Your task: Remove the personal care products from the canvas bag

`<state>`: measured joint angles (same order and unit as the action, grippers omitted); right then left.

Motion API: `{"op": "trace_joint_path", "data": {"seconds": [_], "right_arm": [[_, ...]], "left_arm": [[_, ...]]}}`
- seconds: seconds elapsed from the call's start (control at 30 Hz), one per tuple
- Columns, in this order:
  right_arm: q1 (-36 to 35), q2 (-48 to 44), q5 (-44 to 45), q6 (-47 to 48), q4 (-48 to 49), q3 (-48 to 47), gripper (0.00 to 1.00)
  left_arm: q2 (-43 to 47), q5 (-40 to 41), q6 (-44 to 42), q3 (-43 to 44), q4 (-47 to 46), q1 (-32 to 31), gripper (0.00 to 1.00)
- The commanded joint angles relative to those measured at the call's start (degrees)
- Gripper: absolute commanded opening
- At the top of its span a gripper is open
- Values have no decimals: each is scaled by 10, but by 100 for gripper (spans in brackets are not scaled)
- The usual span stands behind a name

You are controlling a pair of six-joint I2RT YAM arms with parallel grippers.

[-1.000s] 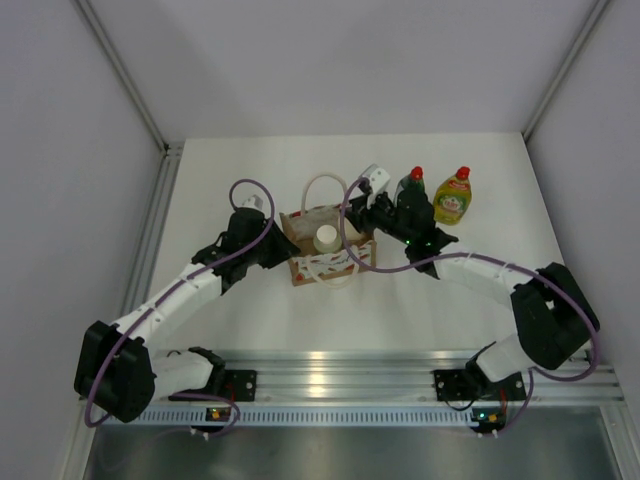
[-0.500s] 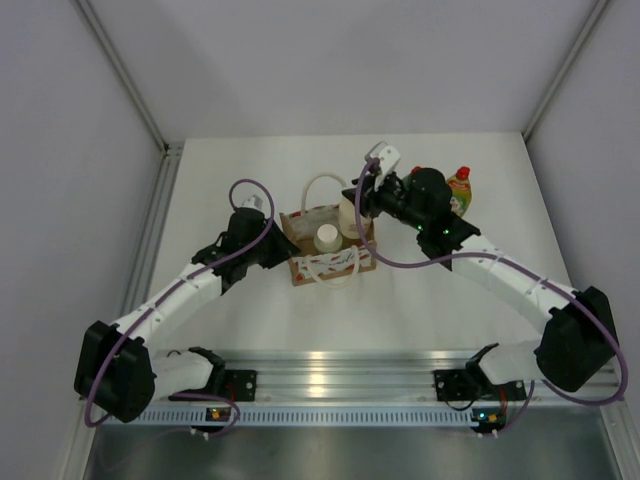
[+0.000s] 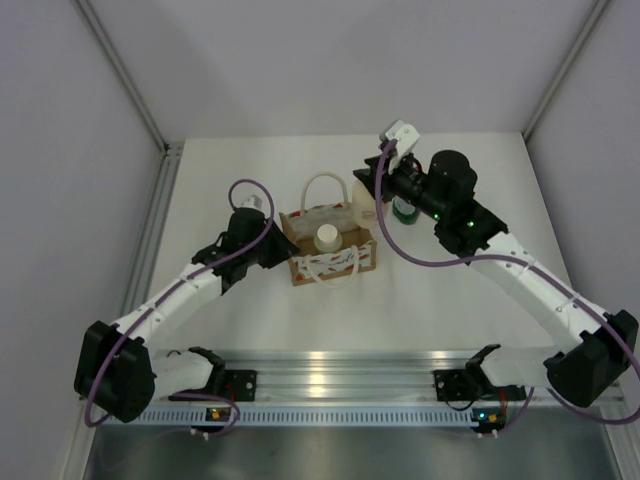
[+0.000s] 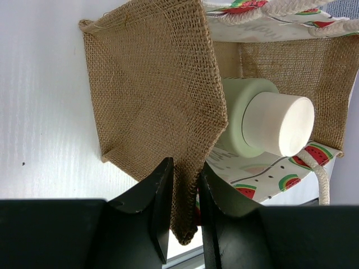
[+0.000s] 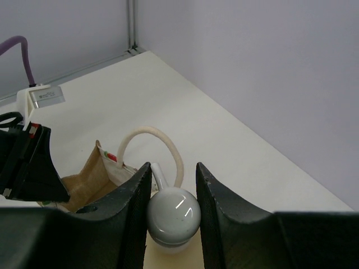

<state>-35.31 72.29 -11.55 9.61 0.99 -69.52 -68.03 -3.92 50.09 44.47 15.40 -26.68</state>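
Right jaws grip cream pump bottle by its head, up over canvas bag; left jaws pinch bag's wall (steadying it). Swing clear of rope handle, set upright on surface nr dark green bottle; pale cylinder sits in bag.

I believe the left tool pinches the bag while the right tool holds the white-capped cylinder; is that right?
Not quite: the right wrist view shows the right tool holding the cream pump bottle; the cylinder sits in the bag.
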Motion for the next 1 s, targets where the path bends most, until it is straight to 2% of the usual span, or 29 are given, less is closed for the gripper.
{"op": "trace_joint_path", "data": {"seconds": [0.0,0.1,0.23,0.4,0.53,0.73,0.97], "right_arm": [[5,-55,37,24,46,-52,0],[12,-70,78,30,48,-18,0],[26,-97,112,25,80,81,0],[47,-136,167,-5,174,198,0],[64,-167,178,-44,287,341,0],[63,-146,207,-42,385,434,0],[64,-141,213,-61,407,470,1]], "left_arm": [[0,11,5,6,-14,-1,28],[0,10,6,8,-13,-1,28],[2,13,6,8,-14,-1,28],[-1,12,5,8,-14,-1,28],[1,13,5,4,-14,-1,28],[0,15,5,0,-14,-1,28],[-3,14,2,1,-14,0,28]]}}
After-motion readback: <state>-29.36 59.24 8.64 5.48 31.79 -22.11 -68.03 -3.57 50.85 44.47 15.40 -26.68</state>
